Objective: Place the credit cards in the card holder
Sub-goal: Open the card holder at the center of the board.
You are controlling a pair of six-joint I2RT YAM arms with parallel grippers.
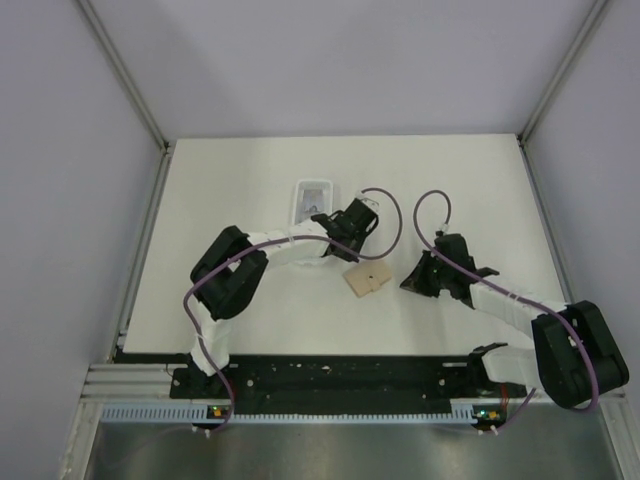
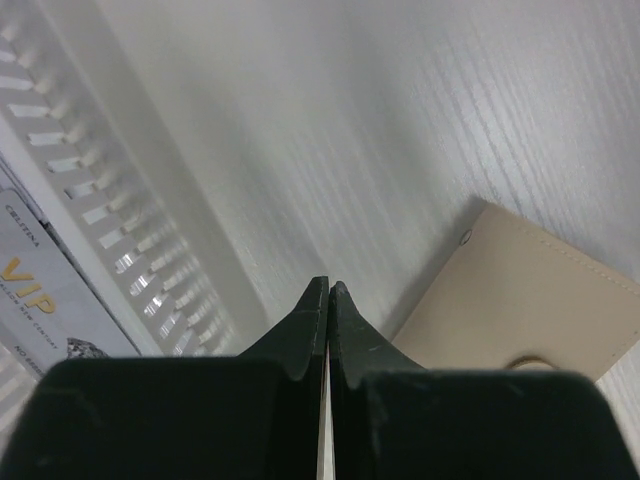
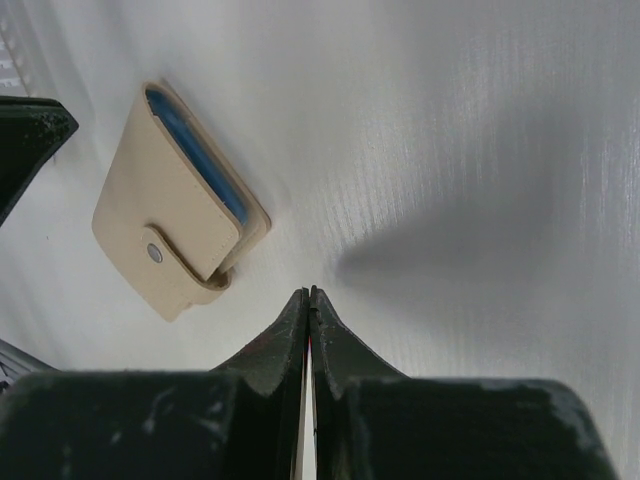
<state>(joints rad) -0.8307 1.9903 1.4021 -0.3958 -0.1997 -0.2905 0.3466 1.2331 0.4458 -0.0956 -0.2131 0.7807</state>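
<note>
The tan card holder (image 1: 366, 279) lies shut on the table between the two grippers, its tab snapped down. It shows at the right of the left wrist view (image 2: 530, 300), and in the right wrist view (image 3: 170, 225) with a blue edge inside. The credit cards (image 1: 314, 207) lie in a white plastic tray (image 1: 313, 186) behind it; one pale card with "VIP" on it (image 2: 40, 295) shows. My left gripper (image 1: 350, 254) (image 2: 328, 290) is shut and empty, just left of the holder. My right gripper (image 1: 406, 284) (image 3: 308, 293) is shut and empty, right of the holder.
The tray's slotted wall (image 2: 110, 210) runs along the left of the left wrist view. A dark finger of the left gripper (image 3: 25, 140) shows at the left edge of the right wrist view. Grey walls enclose the white table (image 1: 450, 190).
</note>
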